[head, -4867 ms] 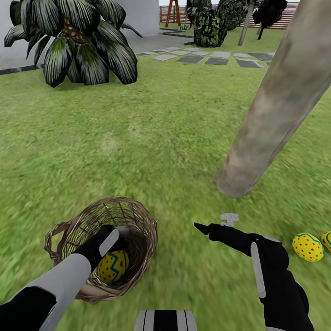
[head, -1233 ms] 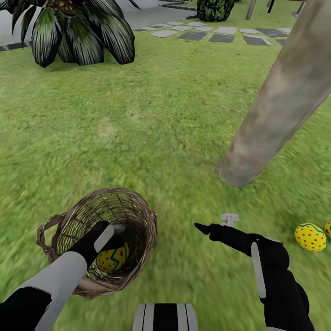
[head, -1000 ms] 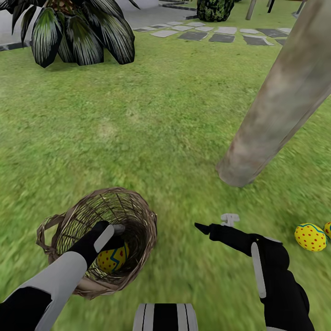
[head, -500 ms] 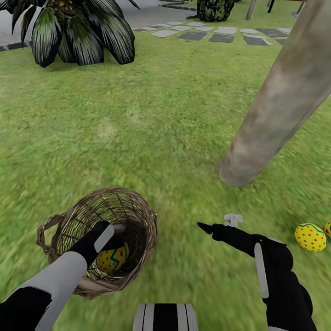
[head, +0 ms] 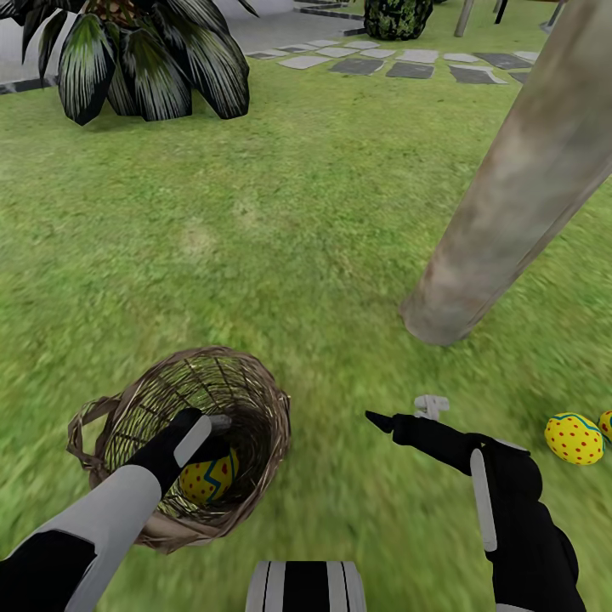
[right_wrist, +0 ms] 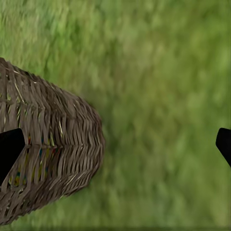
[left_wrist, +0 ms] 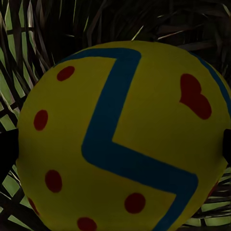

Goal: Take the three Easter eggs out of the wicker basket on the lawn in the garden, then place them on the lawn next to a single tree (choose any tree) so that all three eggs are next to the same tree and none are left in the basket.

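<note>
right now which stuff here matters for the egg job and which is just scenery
Part of the job:
- egg in the wicker basket, at the left gripper
- two eggs on the lawn
- tree trunk

Just scenery:
- palm bush
- stepping stones

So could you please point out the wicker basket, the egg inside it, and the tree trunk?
wicker basket [head: 255, 399]: head view, far rim.
egg in the basket [left_wrist: 120, 139]: left wrist view, its painted middle.
tree trunk [head: 501, 204]: head view, mid trunk.
</note>
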You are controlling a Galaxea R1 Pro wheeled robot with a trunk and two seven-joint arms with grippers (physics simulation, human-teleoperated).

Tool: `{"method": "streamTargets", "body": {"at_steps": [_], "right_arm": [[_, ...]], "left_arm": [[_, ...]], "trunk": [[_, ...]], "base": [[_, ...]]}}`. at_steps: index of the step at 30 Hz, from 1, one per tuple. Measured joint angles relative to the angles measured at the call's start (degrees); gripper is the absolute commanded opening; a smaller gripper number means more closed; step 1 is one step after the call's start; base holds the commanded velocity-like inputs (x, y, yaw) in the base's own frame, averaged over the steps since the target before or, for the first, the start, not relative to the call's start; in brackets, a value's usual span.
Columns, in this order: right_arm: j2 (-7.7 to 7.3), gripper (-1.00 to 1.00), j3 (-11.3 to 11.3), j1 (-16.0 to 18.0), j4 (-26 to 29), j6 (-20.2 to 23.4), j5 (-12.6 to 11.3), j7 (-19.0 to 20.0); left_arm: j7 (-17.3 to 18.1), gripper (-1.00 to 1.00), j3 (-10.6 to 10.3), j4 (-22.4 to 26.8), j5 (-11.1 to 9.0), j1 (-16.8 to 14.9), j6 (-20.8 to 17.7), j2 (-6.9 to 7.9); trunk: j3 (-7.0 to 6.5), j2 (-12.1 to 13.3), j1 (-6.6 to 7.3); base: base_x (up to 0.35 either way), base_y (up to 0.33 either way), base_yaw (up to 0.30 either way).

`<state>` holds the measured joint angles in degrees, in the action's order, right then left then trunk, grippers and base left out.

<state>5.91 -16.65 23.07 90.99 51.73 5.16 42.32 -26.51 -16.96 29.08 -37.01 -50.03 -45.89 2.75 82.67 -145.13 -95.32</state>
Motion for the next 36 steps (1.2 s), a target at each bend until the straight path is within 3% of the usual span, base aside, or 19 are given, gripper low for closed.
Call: {"method": "streamTargets", "body": {"at_steps": [4,7,15,25,36], "right_arm": [[0.00,1.00,0.00,0.00,0.00,0.00,0.00,0.00],[0.00,1.00,0.00,0.00,0.00,0.00,-0.01,0.00],[0.00,1.00,0.00,0.00,0.00,0.00,0.00,0.00],[0.00,1.00,0.00,0.00,0.00,0.01,-0.01,0.00],[0.00,1.00,-0.09,0.00,0.00,0.01,-0.01,0.01]], "left_arm": [[0.00,-1.00,0.00,0.01,0.01,0.00,-0.01,0.00],[0.16,-1.00,0.09,-1.97,-1.16,0.01,0.56,-0.02],[0.16,-1.00,0.10,-1.82,-1.11,0.07,0.54,-0.01],[0.15,-1.00,0.08,-2.07,-1.49,0.11,0.31,-0.02],[0.22,-1.00,0.66,-2.14,-1.54,0.04,-4.23,0.00]], "trunk": [[0.00,0.00,0.00],[-0.66,0.04,0.07],[-0.66,0.04,0.07],[-2.86,0.18,0.32],[-5.30,0.33,0.60]], "base": [[0.000,0.000,0.000],[0.000,0.000,0.000],[0.000,0.000,0.000],[0.000,0.000,0.000],[0.000,0.000,0.000]]}}
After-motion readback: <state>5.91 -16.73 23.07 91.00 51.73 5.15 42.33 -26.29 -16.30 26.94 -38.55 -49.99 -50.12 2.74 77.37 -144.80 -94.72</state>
